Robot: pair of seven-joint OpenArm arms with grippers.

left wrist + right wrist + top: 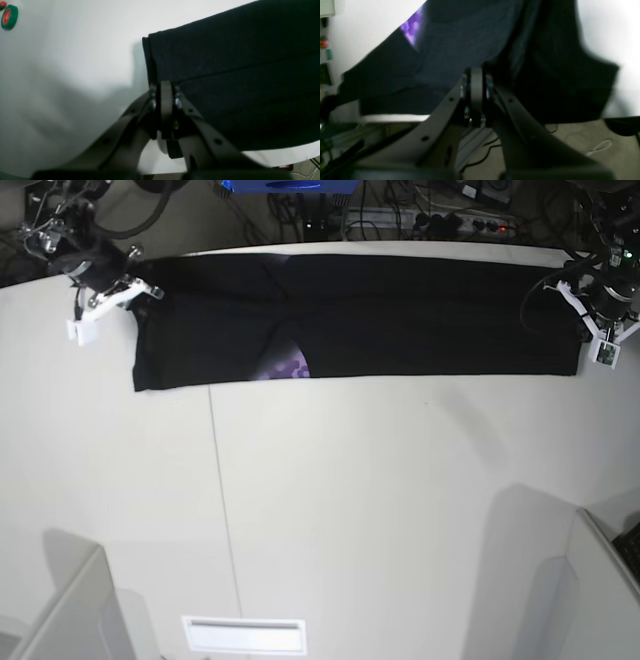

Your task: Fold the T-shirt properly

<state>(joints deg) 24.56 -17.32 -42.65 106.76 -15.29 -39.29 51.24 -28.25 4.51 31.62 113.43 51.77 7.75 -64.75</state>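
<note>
The T-shirt (400,315) lies pulled out into a long black band across the far side of the white table (350,500). A patch of purple print (287,366) peeks out at its near edge. My left gripper (570,283) is at the band's right end. In the left wrist view the left gripper (166,86) is shut on the middle of the end edge of the doubled black T-shirt (237,75). My right gripper (145,288) is at the band's left end. In the right wrist view the right gripper (476,71) is shut on the T-shirt (460,42), near the purple print (412,31).
A green tape roll (9,16) lies on the table away from the left gripper. Cables and a power strip (460,222) run behind the far edge. Grey panels (70,610) stand at the near corners, and a white label (245,635) sits at the front.
</note>
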